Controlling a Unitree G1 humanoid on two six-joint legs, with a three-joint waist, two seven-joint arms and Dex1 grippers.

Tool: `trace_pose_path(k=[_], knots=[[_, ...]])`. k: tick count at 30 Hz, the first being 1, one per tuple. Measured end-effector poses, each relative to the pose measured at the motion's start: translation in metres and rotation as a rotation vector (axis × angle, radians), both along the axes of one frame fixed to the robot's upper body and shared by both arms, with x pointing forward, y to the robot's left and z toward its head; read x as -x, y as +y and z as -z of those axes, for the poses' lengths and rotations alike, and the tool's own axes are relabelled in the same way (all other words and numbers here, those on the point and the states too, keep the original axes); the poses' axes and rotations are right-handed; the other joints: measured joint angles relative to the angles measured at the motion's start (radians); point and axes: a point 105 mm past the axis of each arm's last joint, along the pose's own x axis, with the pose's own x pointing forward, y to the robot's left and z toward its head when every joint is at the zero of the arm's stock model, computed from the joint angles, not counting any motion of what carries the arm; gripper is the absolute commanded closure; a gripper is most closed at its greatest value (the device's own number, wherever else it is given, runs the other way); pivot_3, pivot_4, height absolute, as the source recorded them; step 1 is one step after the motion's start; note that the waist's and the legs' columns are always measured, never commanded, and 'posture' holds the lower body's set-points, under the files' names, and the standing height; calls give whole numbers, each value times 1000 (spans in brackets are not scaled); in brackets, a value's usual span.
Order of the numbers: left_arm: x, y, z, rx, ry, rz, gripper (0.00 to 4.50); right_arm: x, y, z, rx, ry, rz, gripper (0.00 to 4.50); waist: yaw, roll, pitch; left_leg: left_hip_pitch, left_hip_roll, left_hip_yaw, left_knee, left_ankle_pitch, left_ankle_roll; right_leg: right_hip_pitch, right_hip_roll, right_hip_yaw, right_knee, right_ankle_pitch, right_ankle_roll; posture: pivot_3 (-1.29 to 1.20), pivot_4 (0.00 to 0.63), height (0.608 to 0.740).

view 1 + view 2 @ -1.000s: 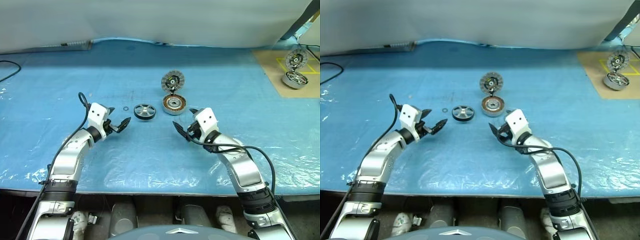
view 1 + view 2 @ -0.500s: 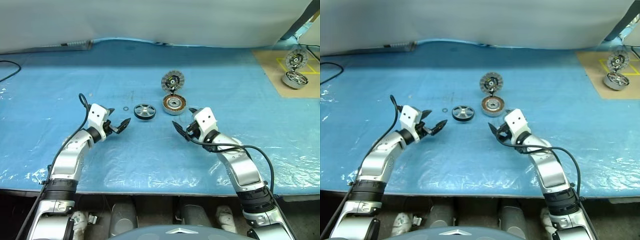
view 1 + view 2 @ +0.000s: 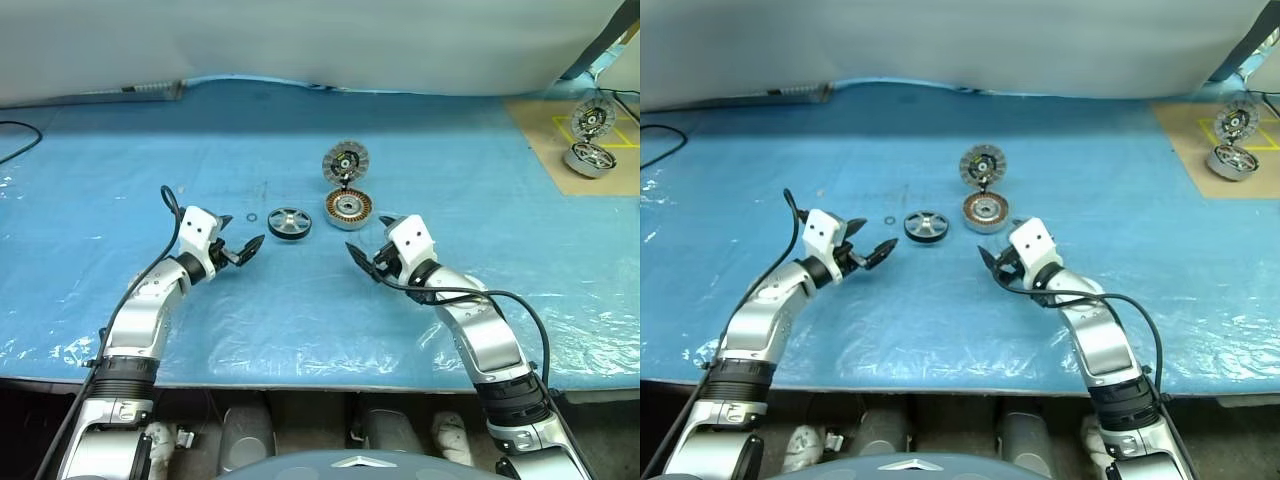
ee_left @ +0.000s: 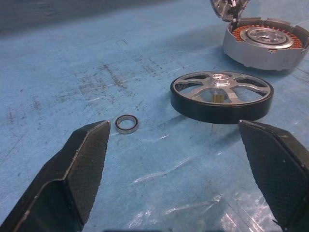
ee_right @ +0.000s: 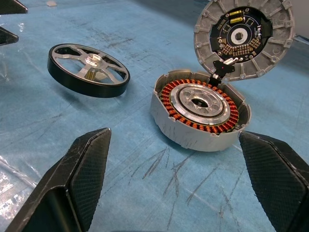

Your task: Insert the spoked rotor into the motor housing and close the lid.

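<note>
From the head views, both arms reach forward and inward over the blue sheet (image 3: 300,320), the left gripper (image 3: 243,250) and right gripper (image 3: 362,262) spread and empty. The left wrist view shows the spoked rotor (image 4: 221,95) lying flat beside a small ring (image 4: 127,123), possibly a bearing. The right wrist view shows the motor housing (image 5: 199,111) with the lid (image 5: 244,37) hinged upright, its top edge cut off.

- No text, label, brand or number can be read anywhere.
- The lid's (image 5: 244,36) dark circuit face carries marks too small to read.
</note>
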Motion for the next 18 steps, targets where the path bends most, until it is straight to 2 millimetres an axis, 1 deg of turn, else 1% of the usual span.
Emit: trace_pose_path(k=[7, 10, 13, 16, 18], knots=[[0, -1, 1, 2, 2, 3, 0, -1, -1, 0, 14, 9, -7, 44, 0, 0, 0, 0, 0, 0, 0, 0, 0, 0, 0, 0, 0, 0, 0, 0, 150, 740], [1, -1, 2, 2, 4, 3, 0, -5, -2, 0, 42, 30, -1, 44, -1, 0, 0, 0, 0, 0, 0, 0, 0, 0, 0, 0, 0, 0, 0, 0, 150, 740], [1, -2, 3, 2, 6, 3, 0, -11, 1, -9, 107, 33, -39, 44, -2, 0, 0, 0, 0, 0, 1, 0, 0, 0, 0, 0, 1, 0, 0, 0, 150, 740], [2, -2, 4, 3, 8, 4, 0, -22, 9, -27, 180, 44, -111, 44, -4, 0, 0, 1, 0, 0, 2, 0, 0, 0, 0, 0, 2, 0, -1, 0, 150, 740], [2, -3, 4, 4, 6, 6, 0, -32, 10, -32, 220, 58, -110, 44, -2, 0, 0, 1, 0, 0, 2, 0, 0, 0, 0, 0, 2, 0, -1, 0, 150, 740]])
